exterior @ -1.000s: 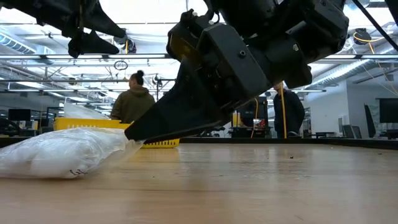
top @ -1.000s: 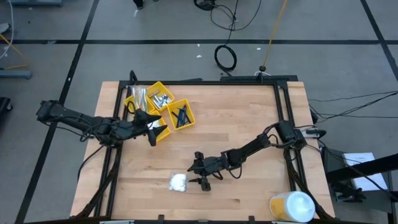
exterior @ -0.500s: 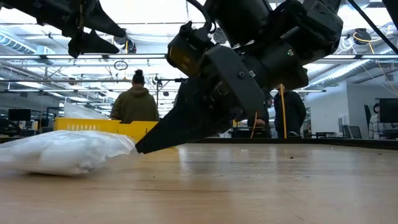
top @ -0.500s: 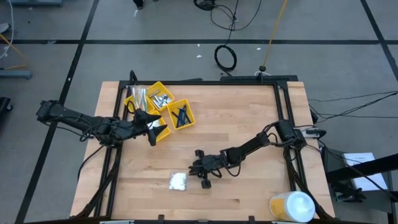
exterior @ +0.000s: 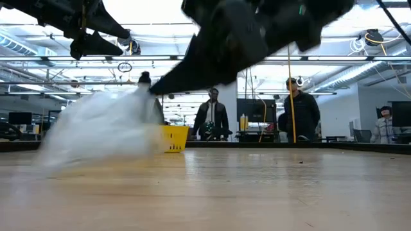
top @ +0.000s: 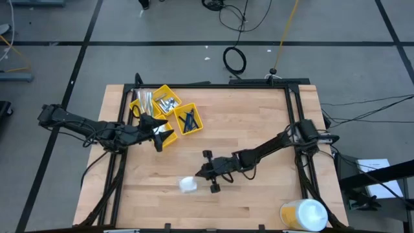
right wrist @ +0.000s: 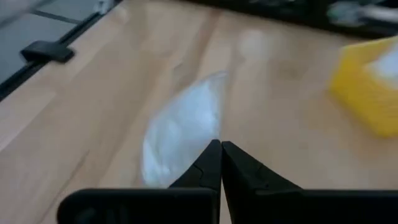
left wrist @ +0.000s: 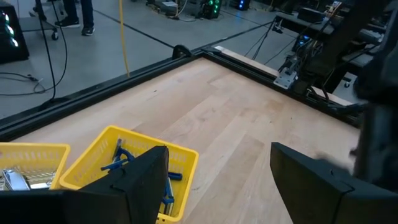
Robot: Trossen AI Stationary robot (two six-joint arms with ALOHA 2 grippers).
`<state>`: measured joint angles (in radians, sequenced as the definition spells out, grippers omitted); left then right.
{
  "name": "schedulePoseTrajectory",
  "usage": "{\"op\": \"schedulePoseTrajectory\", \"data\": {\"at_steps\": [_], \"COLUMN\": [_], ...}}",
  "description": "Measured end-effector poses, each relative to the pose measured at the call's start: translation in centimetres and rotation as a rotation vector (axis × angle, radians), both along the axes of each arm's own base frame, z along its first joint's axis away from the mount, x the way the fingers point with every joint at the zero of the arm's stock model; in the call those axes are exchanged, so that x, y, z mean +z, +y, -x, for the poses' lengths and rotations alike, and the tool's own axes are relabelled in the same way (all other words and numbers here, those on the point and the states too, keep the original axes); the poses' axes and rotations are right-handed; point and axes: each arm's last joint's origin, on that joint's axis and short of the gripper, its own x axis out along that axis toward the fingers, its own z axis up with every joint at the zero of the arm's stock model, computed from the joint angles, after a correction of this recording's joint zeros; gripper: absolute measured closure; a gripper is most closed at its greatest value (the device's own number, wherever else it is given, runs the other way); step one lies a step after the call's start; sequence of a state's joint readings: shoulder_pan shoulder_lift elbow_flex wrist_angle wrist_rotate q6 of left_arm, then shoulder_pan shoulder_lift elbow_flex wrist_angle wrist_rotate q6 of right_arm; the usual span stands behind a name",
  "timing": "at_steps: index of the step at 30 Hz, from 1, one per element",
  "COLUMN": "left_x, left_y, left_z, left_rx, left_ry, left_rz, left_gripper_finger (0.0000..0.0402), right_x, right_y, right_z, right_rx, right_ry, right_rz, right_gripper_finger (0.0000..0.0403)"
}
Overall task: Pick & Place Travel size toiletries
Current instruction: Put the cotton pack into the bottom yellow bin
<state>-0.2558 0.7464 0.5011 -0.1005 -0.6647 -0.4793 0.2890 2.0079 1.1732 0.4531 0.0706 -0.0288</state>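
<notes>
Right wrist view shows you the right gripper [right wrist: 220,147] with its fingers pressed together on the thin edge of the bag [right wrist: 183,127] of white fluff. From above, that bag [top: 188,185] sits near the front middle of the table [top: 259,116], just off the fingertips of the right gripper [top: 204,173]. In the low view it hangs smeared from the tips, apparently lifted clear of the wood.

Your grip looks like a pinch on a corner of film only. If you swing fast toward the tray [top: 169,110], the bag could slide out or tear, since its weight hangs below the pinch.

Mind the left gripper [top: 162,134] too: it hovers wide open and empty right at the tray's front edge, beside the blue sticks [left wrist: 121,163]. Your path to the tray runs close by it, so a collision is possible.
</notes>
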Motion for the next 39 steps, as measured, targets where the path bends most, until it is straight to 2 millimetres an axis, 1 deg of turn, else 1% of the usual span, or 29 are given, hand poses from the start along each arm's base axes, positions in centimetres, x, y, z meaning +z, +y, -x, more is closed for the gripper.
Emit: {"op": "schedulePoseTrajectory", "data": {"at_steps": [5, 7, 10, 13, 15, 19, 21, 23, 26, 31, 39], "left_x": [-0.3, -0.8, -1.9, -2.8, -3.2, -4.0, -4.4, -4.7, -5.1, -5.2, -5.3], "left_y": [0.0, -0.1, -0.5, -1.1, -1.5, -2.7, -3.1, -3.4, -3.4, -3.0, -2.3], "left_z": [0.0, -0.3, -1.0, -2.4, -3.5, -6.0, -6.9, -7.4, -7.7, -7.8, -7.9], "left_rx": [0.002, -0.004, -0.056, -0.130, -0.212, -0.429, -0.514, -0.560, -0.571, -0.550, -0.520], "left_ry": [0.029, 0.052, 0.110, 0.153, 0.151, 0.111, 0.083, 0.069, 0.087, 0.091, 0.095], "left_rz": [0.000, 0.044, 0.099, 0.101, 0.089, 0.015, -0.027, -0.057, -0.079, -0.063, -0.044], "left_gripper_finger": [0.0128, 0.0128, 0.0128, 0.0128, 0.0128, 0.0128, 0.0128, 0.0128, 0.0128, 0.0128, 0.0128], "right_x": [4.5, 5.9, 7.4, 8.2, 8.4, 8.4, 8.5, 8.4, 8.4, 8.5, 9.3], "right_y": [0.1, 0.3, 0.5, 0.2, 0.1, -0.2, -0.4, -0.6, -0.7, -0.7, -0.6], "right_z": [1.7, 2.5, 3.5, 4.2, 4.4, 4.5, 4.4, 4.4, 4.4, 4.4, 4.0], "right_rx": [-0.063, -0.103, -0.169, -0.213, -0.227, -0.221, -0.225, -0.229, -0.259, -0.268, -0.265], "right_ry": [-0.036, -0.048, -0.053, -0.038, -0.033, -0.018, -0.019, -0.010, -0.006, -0.015, -0.101], "right_rz": [0.137, 0.220, 0.329, 0.373, 0.383, 0.411, 0.410, 0.412, 0.435, 0.453, 0.457], "right_gripper_finger": [0.0403, 0.0403, 0.0403, 0.0403, 0.0403, 0.0403, 0.0403, 0.0403, 0.0403, 0.0403, 0.0403]}}
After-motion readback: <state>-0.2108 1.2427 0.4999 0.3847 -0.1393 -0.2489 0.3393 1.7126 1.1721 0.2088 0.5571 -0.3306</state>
